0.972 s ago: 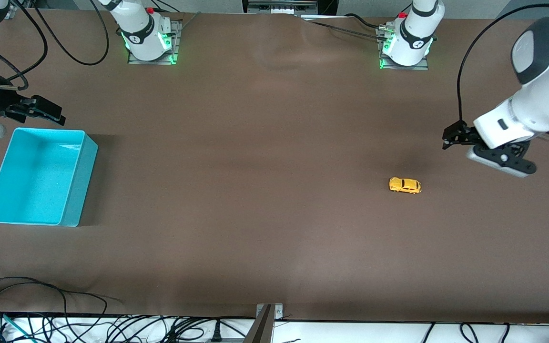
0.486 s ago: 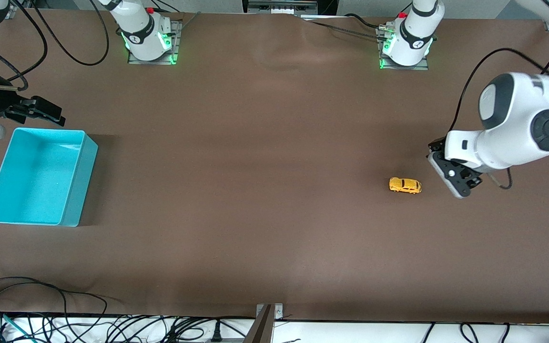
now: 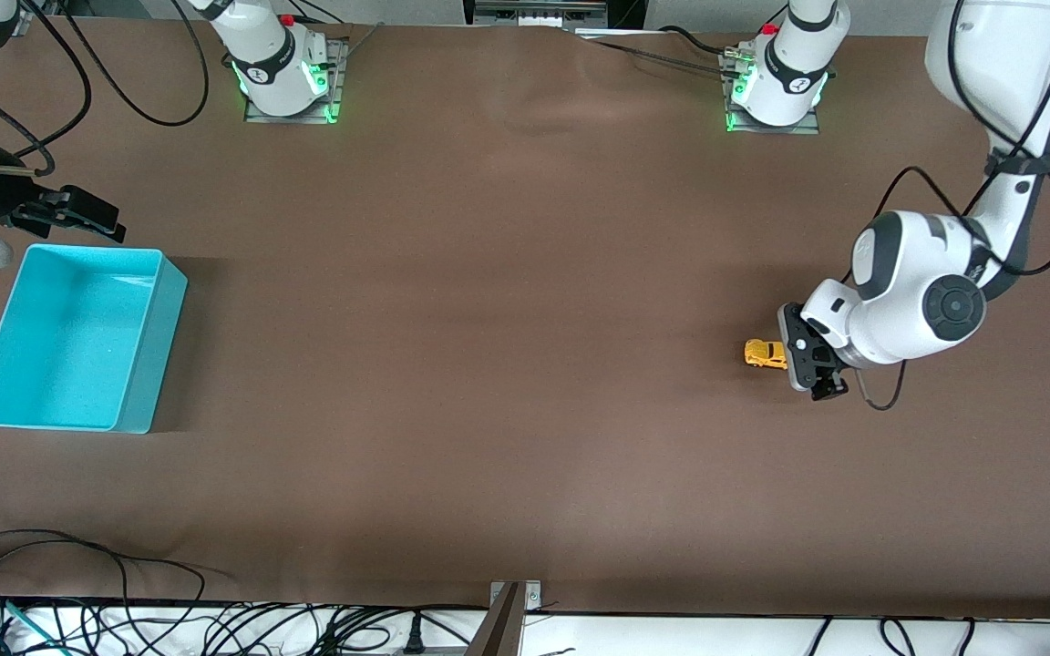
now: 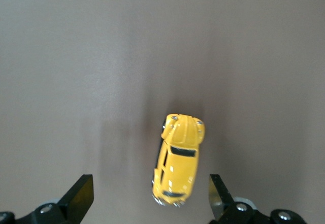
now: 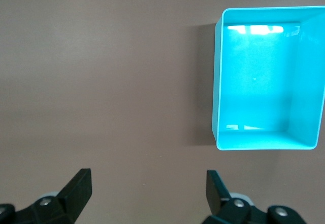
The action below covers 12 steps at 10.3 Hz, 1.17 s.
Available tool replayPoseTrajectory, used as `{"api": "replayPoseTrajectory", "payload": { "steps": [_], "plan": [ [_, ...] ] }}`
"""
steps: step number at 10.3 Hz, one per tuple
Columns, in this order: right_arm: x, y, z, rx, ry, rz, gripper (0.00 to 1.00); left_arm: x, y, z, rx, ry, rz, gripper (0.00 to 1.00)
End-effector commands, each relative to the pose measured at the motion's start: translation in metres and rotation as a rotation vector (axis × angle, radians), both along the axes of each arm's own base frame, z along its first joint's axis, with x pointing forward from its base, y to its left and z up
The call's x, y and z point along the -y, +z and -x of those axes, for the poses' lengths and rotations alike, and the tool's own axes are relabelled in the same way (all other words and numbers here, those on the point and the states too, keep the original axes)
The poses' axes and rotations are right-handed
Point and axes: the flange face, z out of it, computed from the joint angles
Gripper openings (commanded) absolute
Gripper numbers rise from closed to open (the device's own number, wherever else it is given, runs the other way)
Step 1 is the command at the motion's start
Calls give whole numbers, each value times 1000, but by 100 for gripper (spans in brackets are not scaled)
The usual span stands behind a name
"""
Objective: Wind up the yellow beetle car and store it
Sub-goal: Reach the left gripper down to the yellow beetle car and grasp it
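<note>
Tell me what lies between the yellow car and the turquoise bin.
Nothing: only bare brown table lies between the yellow beetle car and the turquoise bin, as the front view shows.

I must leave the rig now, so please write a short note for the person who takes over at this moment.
Left tool: open, low over the yellow beetle car, one finger on each side of it, not touching it as far as the left wrist view shows.
Right tool: open, holds nothing, waits over the table beside the turquoise bin.
Car: on its wheels on the table, toward the left arm's end.
Bin: toward the right arm's end, nothing in it.
Under way: the approach to the car.
Left: grasp the car, wind it up, put it in the bin.
</note>
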Motion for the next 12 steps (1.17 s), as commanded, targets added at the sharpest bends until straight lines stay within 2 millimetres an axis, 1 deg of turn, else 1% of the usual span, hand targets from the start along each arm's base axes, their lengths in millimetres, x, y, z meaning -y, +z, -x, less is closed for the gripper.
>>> {"api": "replayPoseTrajectory", "payload": {
  "steps": [1,4,6,7,8,9,10,11,12],
  "plan": [
    [2,5,-3,8,-1,8,100,-1,-30,18,25,-84,-6,100],
    [3,5,-3,8,-3,10,100,-5,-54,41,14,-81,-8,100],
    [3,3,-4,5,-3,4,100,-6,-57,45,7,-87,-8,100],
    [3,-2,-7,-3,-3,5,100,-7,-59,47,2,-85,-8,99],
    [3,-2,-7,-3,-3,4,100,-7,-55,47,7,-89,-8,69],
    [4,-3,-7,-4,-1,7,100,-7,-53,46,12,-101,-8,36],
    [8,-3,-7,-6,-7,6,100,-7,-50,45,19,-102,-8,13],
    [10,-3,-7,-6,-10,6,100,-8,-45,44,28,-102,-9,0],
    [11,-3,-7,-4,-12,8,100,-9,-44,43,28,-101,-9,0]
  ]
}}
